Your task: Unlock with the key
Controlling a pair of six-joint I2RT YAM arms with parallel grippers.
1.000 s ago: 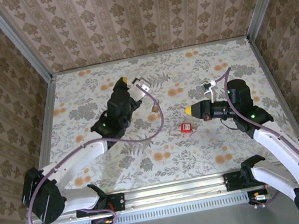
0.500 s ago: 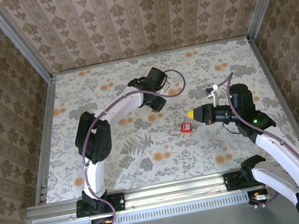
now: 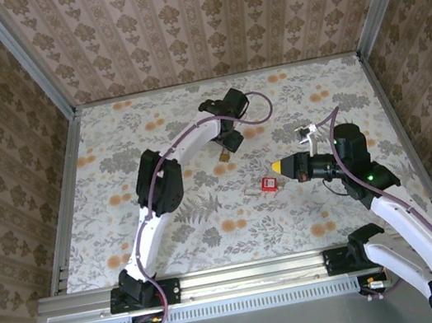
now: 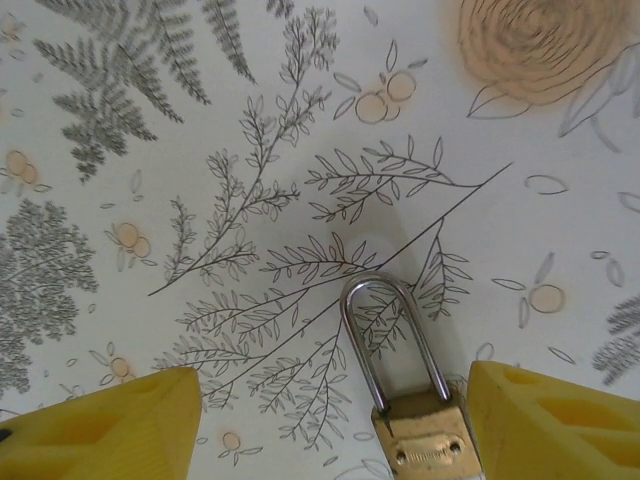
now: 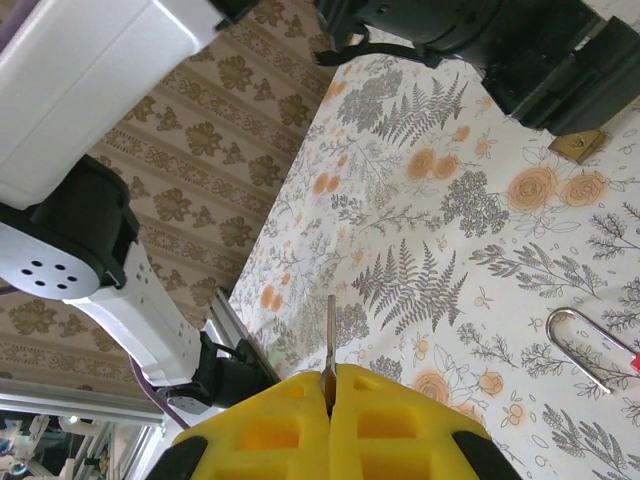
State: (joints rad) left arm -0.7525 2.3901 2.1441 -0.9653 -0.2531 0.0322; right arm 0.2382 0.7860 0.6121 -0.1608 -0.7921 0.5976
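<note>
**Left pincer (image 4: pixel 330 410) reaches the padlock (image 4: pixel 420 440).**
Newly swung across, its released jaws straddle the lock, ready to steady it; right pincer (image 5: pixel 330 385) clenched, key (image 3: pixel 267 185) held in it.

No lettering, number or sign can be read anywhere. The brass padlock (image 4: pixel 424 440), lying between the spread jaws of the left gripper (image 4: pixel 330 430) and closer to its right-hand finger, carries a faint stamped mark across the top of its body. That mark is too small and blurred to make out as words or a brand. The red padlock (image 3: pixel 269 184), lying just ahead of and slightly below the tip of the right gripper (image 3: pixel 277 167) in the top view, is too small to tell whether it bears any print.
</note>
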